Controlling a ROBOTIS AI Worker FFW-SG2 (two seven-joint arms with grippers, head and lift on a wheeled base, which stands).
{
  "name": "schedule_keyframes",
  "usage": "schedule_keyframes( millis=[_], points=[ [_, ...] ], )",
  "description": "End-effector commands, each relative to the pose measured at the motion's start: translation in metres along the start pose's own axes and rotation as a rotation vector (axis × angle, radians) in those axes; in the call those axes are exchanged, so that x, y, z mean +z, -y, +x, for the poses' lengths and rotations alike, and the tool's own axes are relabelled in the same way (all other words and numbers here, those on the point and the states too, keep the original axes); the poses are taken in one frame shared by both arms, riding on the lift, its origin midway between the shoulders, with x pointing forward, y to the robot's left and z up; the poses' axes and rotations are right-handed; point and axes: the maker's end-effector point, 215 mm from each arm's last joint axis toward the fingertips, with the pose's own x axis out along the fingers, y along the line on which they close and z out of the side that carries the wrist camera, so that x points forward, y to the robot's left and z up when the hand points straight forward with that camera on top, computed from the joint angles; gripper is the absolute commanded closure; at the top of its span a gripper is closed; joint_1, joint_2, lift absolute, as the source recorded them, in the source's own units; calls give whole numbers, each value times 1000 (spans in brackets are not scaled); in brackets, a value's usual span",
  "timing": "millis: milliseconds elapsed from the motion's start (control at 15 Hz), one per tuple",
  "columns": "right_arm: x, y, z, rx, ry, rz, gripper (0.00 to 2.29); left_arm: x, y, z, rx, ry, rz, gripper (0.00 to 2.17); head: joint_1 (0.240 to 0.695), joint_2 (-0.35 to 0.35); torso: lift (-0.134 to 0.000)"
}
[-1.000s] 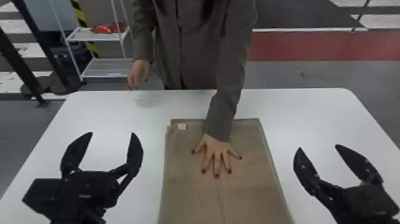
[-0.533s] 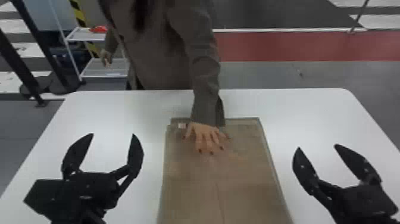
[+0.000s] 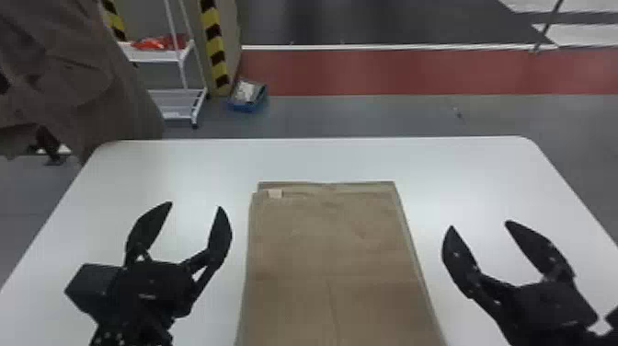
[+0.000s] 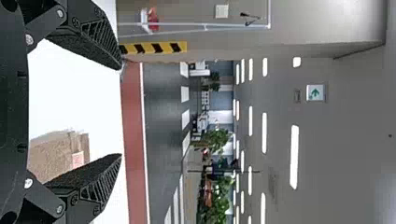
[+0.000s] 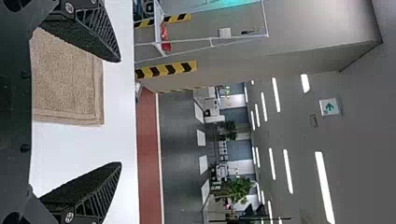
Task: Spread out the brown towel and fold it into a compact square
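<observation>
the brown towel (image 3: 322, 239) lies flat on the white table (image 3: 460, 175), from the middle of the head view down to its bottom edge, where the near end runs out of frame. its long axis looks to run up and down the frame, far edge square across, with a small pale tag (image 3: 275, 193) at the upper left corner. doubled edges along the top and right suggest it already lies in layers, not quite matched.

the left gripper (image 3: 196, 205), lower left of the frame, has its two fingers spread wide with nothing between them. the right gripper (image 3: 480, 224), lower right, is spread wide too, and empty. so the towel lies between the two, off to the right of the left gripper and off to the left of the right one. the left gripper looks a touch nearer, its inner finger just beside the towel's left edge in the head view; the right one has a wider gap.

the next move probably calls for each gripper to come inward and down onto its own side edge, then fold across the long axis. there is open table above the far edge and on both sides. a shallow pinch could catch just the top layer and skew the fold.
</observation>
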Motion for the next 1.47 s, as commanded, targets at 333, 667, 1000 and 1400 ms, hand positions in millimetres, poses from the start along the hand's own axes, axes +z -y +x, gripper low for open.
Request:
schedule_keyframes(
  millis=[333, 667, 1000, 1400],
  points=[
    [-15, -12, 15, 48, -32, -4, 93, -71, 21, 97, -147, -245, -107, 336, 695, -15, -120],
    [-28, -13, 25, 67, -51, 1, 93, -117, 26, 106, -202, -390, -152, 444, 695, -12, -120],
    [-31, -19, 31, 78, -53, 3, 93, -134, 44, 100, -256, -437, -204, 448, 695, -21, -120],
    [-37, -16, 35, 80, -70, 5, 93, -147, 44, 104, -261, -463, -205, 458, 695, -25, -120]
  ],
)
